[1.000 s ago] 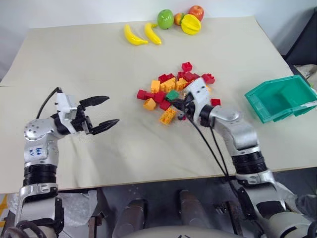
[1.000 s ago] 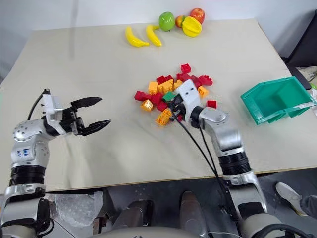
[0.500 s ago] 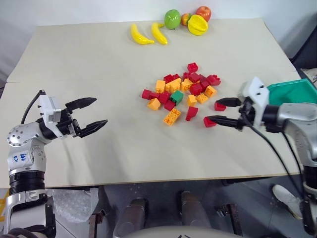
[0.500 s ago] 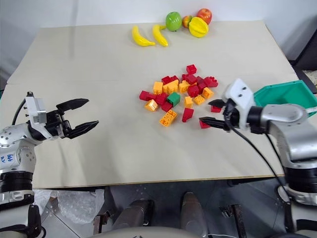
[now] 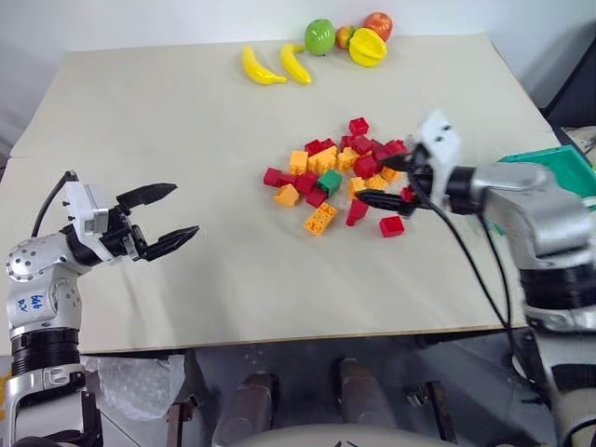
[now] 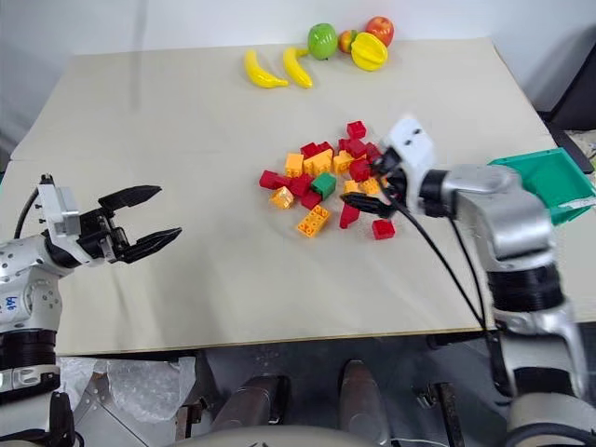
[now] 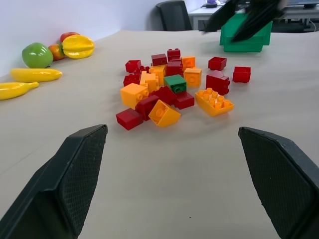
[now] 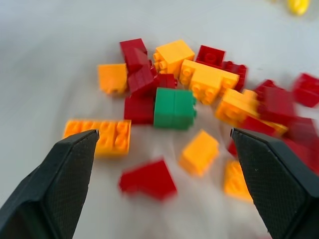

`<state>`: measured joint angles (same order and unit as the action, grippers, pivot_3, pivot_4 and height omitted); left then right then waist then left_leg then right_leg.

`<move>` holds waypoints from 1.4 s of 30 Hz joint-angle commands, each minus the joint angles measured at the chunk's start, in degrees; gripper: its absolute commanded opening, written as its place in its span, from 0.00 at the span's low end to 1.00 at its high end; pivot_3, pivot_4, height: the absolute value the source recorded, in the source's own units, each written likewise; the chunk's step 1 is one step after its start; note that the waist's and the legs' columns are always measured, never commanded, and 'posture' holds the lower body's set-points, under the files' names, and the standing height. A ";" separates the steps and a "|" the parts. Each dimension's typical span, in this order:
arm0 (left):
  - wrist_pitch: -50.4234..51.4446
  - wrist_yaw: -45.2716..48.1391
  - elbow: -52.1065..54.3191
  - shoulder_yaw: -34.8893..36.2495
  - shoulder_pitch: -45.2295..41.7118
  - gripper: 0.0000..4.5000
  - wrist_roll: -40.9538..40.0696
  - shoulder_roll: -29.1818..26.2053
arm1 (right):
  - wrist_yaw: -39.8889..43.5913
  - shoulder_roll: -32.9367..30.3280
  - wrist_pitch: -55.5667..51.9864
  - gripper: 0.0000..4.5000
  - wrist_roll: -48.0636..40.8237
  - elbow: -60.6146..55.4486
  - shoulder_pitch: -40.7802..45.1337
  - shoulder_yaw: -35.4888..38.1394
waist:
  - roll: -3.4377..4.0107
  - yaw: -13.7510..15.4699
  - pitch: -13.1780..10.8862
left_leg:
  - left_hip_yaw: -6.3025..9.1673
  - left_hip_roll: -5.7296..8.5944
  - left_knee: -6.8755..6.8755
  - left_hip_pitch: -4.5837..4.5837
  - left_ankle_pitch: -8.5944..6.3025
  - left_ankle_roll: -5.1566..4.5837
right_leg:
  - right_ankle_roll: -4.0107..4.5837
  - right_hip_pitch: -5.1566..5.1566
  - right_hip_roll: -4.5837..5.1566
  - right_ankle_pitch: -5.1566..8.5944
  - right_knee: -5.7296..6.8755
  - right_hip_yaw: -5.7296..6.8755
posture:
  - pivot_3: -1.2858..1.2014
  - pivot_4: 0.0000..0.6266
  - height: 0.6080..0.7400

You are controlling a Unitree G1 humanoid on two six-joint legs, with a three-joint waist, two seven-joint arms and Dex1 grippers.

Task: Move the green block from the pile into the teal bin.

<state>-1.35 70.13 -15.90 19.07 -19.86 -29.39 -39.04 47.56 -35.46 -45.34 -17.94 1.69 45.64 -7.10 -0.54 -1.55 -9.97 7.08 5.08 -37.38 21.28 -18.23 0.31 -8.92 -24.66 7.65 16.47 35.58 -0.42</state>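
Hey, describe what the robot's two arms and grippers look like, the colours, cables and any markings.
Both arms are silver-grey metal with black ribbed joint bands. Each ends in a white wrist block and a gripper of two black, tapered, textured fingers: left gripper, right gripper. Thin black cables loop at the left wrist and trail from the right forearm. The left upper arm carries blue handwritten marks.

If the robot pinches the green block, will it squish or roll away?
Probably neither. The green block looks like hard, boxy plastic with flat sides, so it should stay stiff and sit still. Red bricks press against it, so they may get nudged.
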 commanded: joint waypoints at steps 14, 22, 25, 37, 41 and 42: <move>-1.45 -0.93 1.84 -0.28 -0.83 1.00 -0.68 0.98 | -8.58 19.00 12.54 0.99 13.15 40.17 17.70 -4.53 | 0.02 -0.68 0.00 | 0.08 0.06 0.07 0.04 -0.01 0.00 | 0.01 -0.10 0.04 0.00 0.06 0.09 | 0.52 0.24 1.00; -2.40 -1.43 1.00 -1.71 -2.28 1.00 0.13 2.38 | -10.71 18.22 8.32 0.51 12.48 33.74 15.53 -1.09 | 0.02 -1.11 0.00 | 0.09 0.04 -0.04 0.03 -0.01 0.01 | 0.01 -0.08 0.01 0.00 0.14 0.10 | 0.52 0.24 1.00; -2.38 -1.46 0.50 -3.16 -3.78 1.00 0.53 3.42 | -10.32 16.43 6.19 0.47 10.59 24.99 13.33 1.37 | 0.02 -0.82 0.00 | 0.11 0.06 -0.08 0.05 -0.01 0.01 | 0.01 -0.09 0.02 0.00 0.18 0.09 | 0.52 0.24 1.00; -4.49 -2.59 -4.90 -13.34 -11.88 1.00 5.57 13.13 | -0.78 -11.30 -6.26 0.47 6.48 -7.61 -0.93 7.53 | 0.02 1.20 -0.01 | 0.07 0.14 -0.17 0.19 -0.04 -0.05 | -0.02 -0.08 0.04 -0.01 0.04 0.11 | 0.52 0.24 1.00; -5.88 -1.40 -8.39 -14.77 -15.04 1.00 6.05 15.33 | 1.72 -22.33 -5.29 0.47 7.01 -8.71 -5.26 10.61 | 0.01 1.21 -0.01 | -0.11 0.19 -0.34 0.27 -0.09 -0.12 | -0.08 -0.10 0.02 -0.05 0.01 0.07 | 0.52 0.24 1.00; -6.59 -0.91 -10.14 -15.28 -16.42 1.00 6.35 15.99 | 3.00 -26.85 -4.36 0.47 7.99 -7.40 -6.52 11.79 | 0.07 1.45 -0.04 | -0.22 0.20 -0.36 0.26 -0.10 -0.12 | -0.08 -0.11 -0.01 -0.06 0.02 0.05 | 0.52 0.24 1.00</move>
<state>-6.27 68.46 -25.19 3.78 -34.81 -23.47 -23.03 48.79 -57.79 -51.05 -11.25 -5.08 38.99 0.66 -0.47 -0.10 -10.01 6.87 5.29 -37.79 21.55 -18.33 0.19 -9.01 -24.79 7.68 16.41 35.59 -0.36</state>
